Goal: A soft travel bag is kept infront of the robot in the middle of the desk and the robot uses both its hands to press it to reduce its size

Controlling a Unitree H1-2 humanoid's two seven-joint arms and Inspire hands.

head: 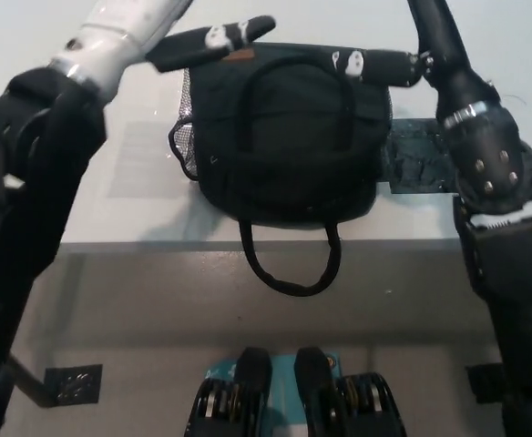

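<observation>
Robot hand on the left (170, 32), white with dark fingers, is reaching in from the lower left, and one dark finger is lying across the far left corner of the soft travel bag (289, 137), just beside its small orange label (240, 55). Most of this robot hand is cut off by the top edge, so I cannot tell whether it is spread or closed. The black right robot hand (403, 55) is coming in from the lower right, with one finger stretching leftward over the bag's far right edge; the rest is out of view, so its spread cannot be told either.

The bag is sitting in the middle of the white worktop (84, 209), close to the near edge. It is dark and boxy, with one carry handle (293, 82) arching over its top and a second handle loop (291, 269) hanging down over the near edge of the worktop. A mesh pocket (186, 137) is bulging on its left side.

Just to the right of the bag, a dark flat patch (425, 164) is lying on the worktop, partly under the black right arm (485, 155).
</observation>
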